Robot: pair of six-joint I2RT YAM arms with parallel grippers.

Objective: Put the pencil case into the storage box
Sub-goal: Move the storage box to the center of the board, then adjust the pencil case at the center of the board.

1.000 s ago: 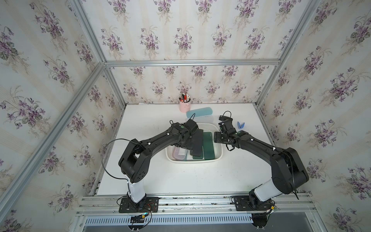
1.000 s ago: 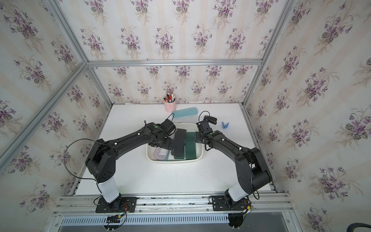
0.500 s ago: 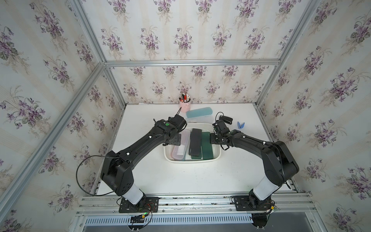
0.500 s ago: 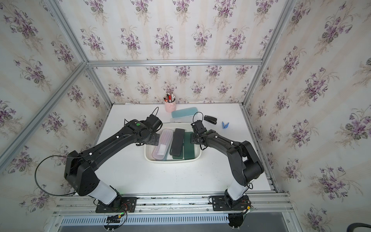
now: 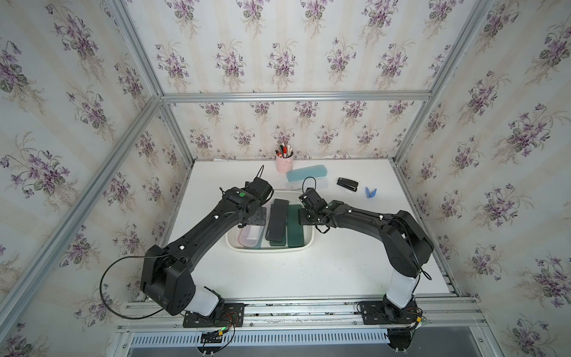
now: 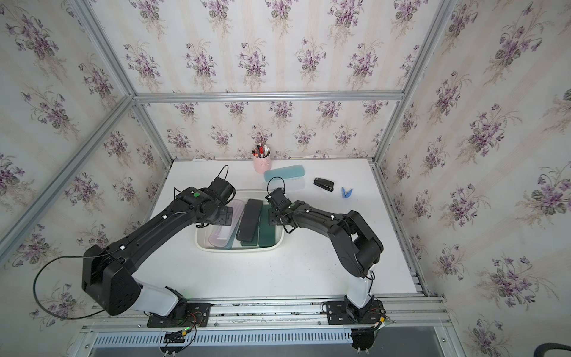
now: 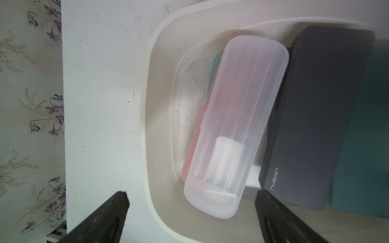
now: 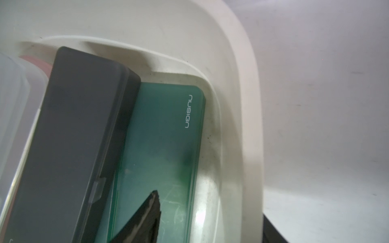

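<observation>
Frosted plastic, the pencil case lies inside the storage box, one end below the wide-open, empty jaws of our left gripper. At the box's opposite rim is our right gripper; we cannot tell its grip.

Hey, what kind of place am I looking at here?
Probably a robot test booth dressed as a home desk: flowered wallpaper on a metal frame, two robot arms bolted to a rail, a pen cup and pencil cases on a white table.
</observation>
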